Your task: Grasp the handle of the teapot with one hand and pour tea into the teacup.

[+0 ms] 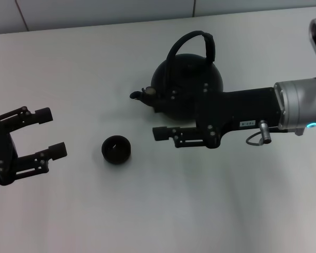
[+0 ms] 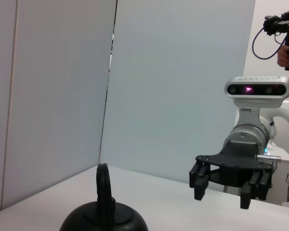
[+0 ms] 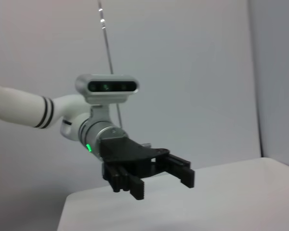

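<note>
On the white tabletop (image 1: 163,211), a large round matte-black teapot (image 1: 187,84) stands upright at about one o'clock from centre, its short curved spout (image 1: 139,95) aimed toward nine o'clock. Its tall black arched handle (image 1: 197,41) rises over the lid, untouched. A tiny round matte-black handleless teacup (image 1: 116,149) sits at roughly seven o'clock from the teapot, apart from it.

Right gripper (image 1: 163,132) reaches in from three o'clock, hovering just in front of the teapot's body and crossing its lower edge in the head view; contact appears unlikely but cannot be confirmed. The left wrist view shows its fingers (image 2: 198,185) spread, holding nothing.

Left gripper (image 1: 50,133) waits at nine o'clock, well clear of the teacup, jaws wide and unloaded.
</note>
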Tool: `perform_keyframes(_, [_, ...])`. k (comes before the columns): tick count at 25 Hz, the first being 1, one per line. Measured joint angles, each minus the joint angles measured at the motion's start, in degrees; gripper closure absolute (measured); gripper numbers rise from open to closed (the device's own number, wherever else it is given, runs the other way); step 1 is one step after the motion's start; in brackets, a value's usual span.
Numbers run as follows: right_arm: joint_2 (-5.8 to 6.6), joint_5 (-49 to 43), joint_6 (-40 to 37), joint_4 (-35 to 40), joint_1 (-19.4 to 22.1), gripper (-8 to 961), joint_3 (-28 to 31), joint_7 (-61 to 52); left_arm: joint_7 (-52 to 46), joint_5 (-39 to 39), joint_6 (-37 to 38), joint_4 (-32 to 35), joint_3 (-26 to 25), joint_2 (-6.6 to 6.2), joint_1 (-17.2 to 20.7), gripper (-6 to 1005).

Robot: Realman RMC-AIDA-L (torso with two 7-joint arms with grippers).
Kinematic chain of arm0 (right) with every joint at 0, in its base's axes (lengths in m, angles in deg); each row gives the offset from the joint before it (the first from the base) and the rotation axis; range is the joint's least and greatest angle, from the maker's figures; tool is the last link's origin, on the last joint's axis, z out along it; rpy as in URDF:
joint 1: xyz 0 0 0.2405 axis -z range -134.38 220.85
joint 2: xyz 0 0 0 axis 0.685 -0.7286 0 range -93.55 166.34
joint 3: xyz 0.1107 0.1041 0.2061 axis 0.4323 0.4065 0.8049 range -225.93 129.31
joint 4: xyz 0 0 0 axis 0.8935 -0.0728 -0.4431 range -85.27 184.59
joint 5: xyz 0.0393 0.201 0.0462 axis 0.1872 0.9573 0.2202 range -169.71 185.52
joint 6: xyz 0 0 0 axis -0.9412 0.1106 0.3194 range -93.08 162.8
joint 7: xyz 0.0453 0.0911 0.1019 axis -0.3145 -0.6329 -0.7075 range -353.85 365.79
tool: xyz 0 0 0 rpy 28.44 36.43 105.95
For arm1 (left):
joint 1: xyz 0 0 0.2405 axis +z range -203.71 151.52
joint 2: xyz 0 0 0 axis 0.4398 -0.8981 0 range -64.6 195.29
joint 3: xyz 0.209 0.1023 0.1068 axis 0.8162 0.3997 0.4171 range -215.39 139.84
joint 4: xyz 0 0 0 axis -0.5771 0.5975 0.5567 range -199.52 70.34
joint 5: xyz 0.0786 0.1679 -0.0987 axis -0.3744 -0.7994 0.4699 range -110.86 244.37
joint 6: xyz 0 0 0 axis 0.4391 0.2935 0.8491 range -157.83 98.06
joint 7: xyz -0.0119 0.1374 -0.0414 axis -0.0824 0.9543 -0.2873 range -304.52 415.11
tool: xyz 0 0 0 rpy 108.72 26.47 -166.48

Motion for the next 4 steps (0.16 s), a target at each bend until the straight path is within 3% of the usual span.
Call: perform_keyframes(4, [-0.17, -0.26, 0.33, 0.68, -0.27, 408, -0.5, -0.13, -0.06, 0.01, 0.04, -0.56, 0.0, 0.06, 0.03, 215])
